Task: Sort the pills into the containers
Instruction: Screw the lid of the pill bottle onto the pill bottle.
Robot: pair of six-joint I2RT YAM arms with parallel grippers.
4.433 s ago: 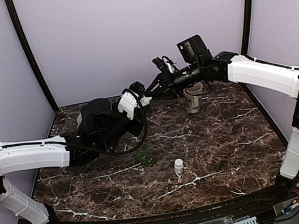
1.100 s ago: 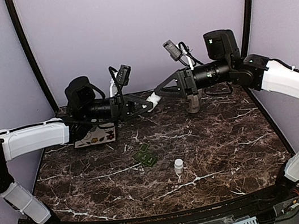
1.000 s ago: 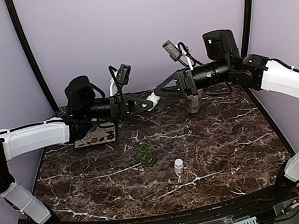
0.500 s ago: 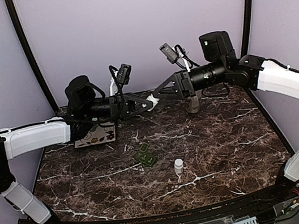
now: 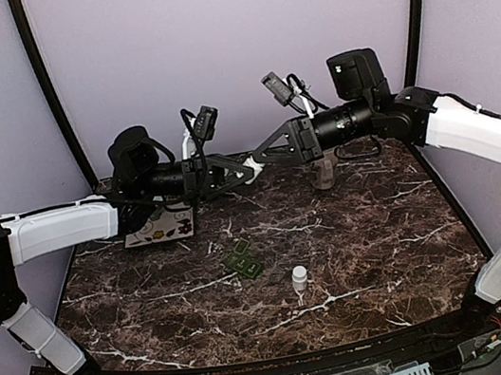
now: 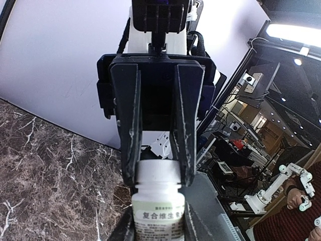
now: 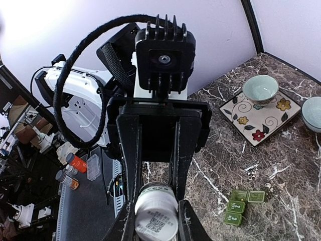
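Marble table, its far edge partly hidden behind the arms. Left gripper and right gripper meet in mid-air, both clamped on one white bottle, whose label is cut off. Green pill box lies on the table below them; lid positions are unclear.

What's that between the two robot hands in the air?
A white plastic pill bottle, gripped by the left hand and the right hand, seen in the top view.

A teal bowl sits on a floral plate.
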